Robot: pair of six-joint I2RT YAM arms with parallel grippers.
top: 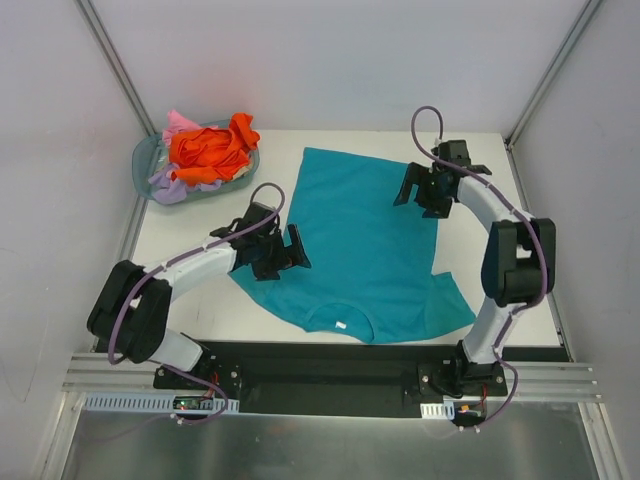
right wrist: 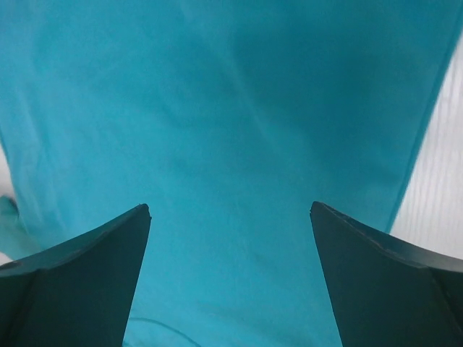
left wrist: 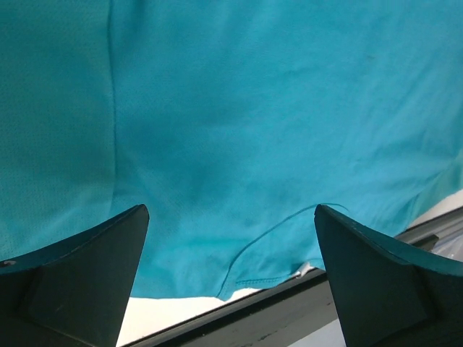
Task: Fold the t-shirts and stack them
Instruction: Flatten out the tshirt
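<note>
One teal shirt (top: 365,240) lies flat, unfolded, under the left pincer (top: 298,248) and right pincer (top: 410,192), both spread empty; other shirts (top: 208,150) sit heaped in the basket (top: 145,165) at the table's (top: 455,250) far-left corner

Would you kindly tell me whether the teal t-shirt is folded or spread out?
Spread out: the teal t-shirt lies flat on the table, collar toward the near edge, no fold visible.

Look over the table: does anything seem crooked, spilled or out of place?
The teal shirt lies skewed on the table, collar nearly at its near edge. Crumpled shirts in the basket hang over its rim.
</note>
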